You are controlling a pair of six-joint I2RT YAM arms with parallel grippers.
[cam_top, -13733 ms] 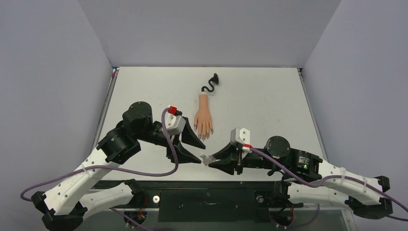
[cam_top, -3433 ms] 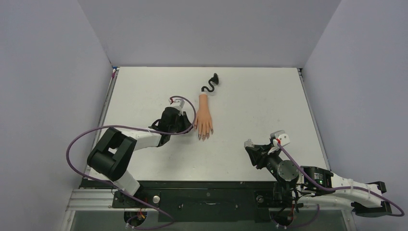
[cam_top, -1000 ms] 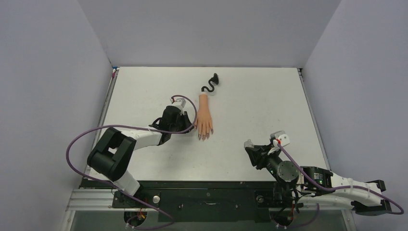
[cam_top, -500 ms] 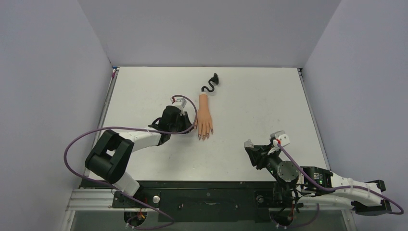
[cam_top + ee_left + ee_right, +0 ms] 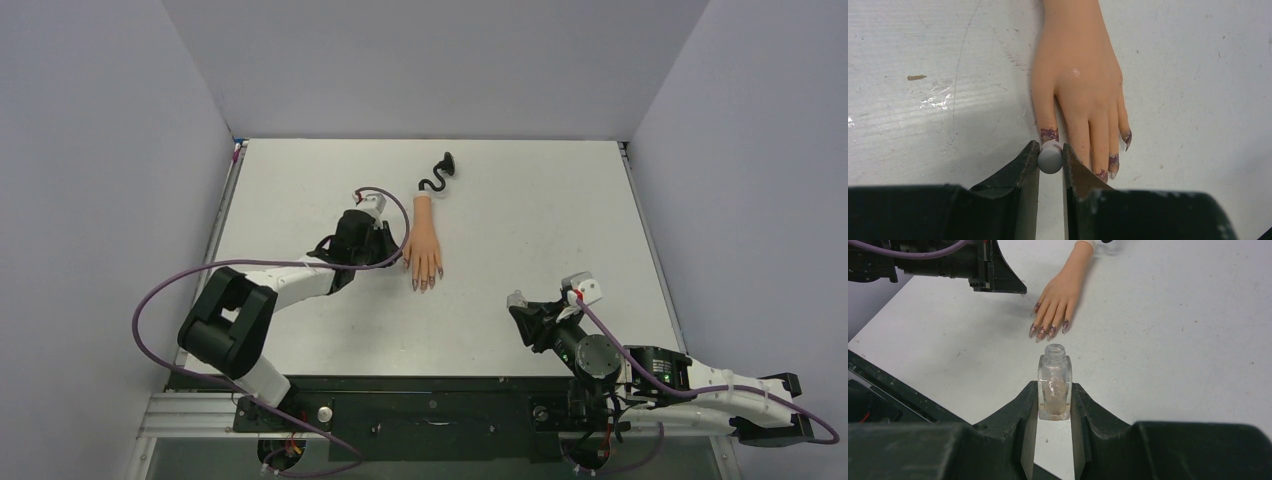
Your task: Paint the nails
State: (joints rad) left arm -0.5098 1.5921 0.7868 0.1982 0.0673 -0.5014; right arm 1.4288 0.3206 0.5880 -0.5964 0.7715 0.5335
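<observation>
Left end effector [image 5: 1050, 148], clenched on the grey brush cap [image 5: 1050, 159] at the mannequin hand's [image 5: 1078, 85] thumb nail [image 5: 1049, 134], should stroke lightly; right end effector [image 5: 1054, 392] grips the bottle [image 5: 1054, 367]

In the left wrist view the top edge is cutting off the wrist of the mannequin hand [image 5: 1078, 85], and the left pincer [image 5: 1050, 150] is covering one fingertip and anything under the round grey cap [image 5: 1050, 157] it is squeezing. From above, the nails [image 5: 424, 284] are appearing too small to judge their paint.
</observation>
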